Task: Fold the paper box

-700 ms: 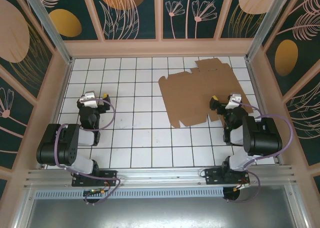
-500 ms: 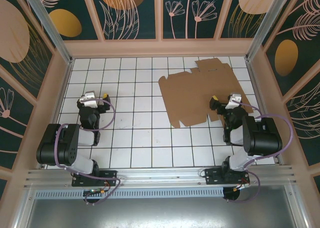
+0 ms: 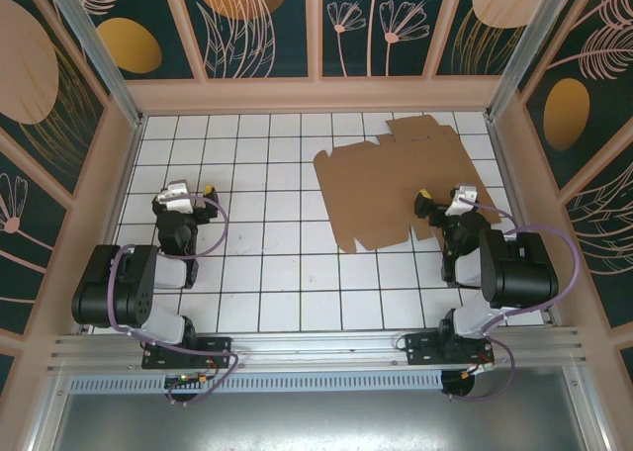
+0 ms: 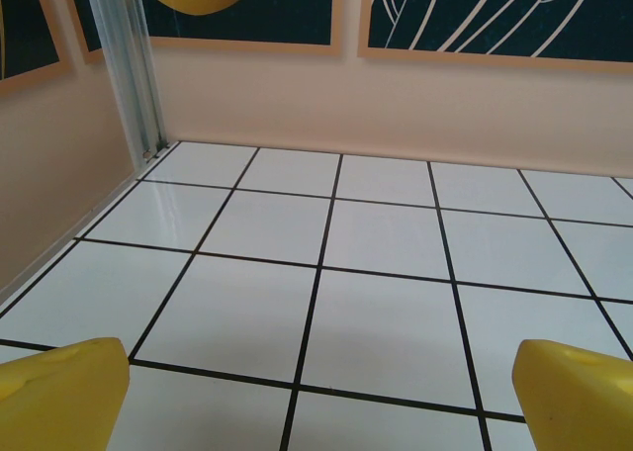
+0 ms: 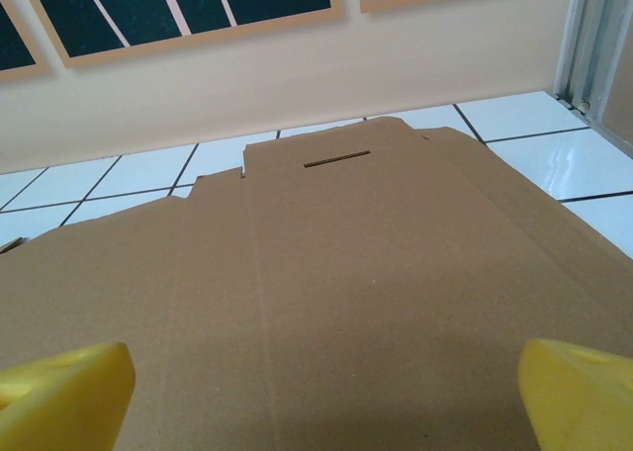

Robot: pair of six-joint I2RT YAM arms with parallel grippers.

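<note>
A plain brown die-cut cardboard sheet, the paper box, lies flat and unfolded on the white tiled desk. The right claw sits low over the sheet's near right edge, its yellow fingertips spread wide apart. The cardboard stretches ahead of this claw, with a thin slot near the sheet's far edge. The left claw, also spread wide, is over bare tiles well to the sheet's left.

Right arm hides part of the paper box.
</note>
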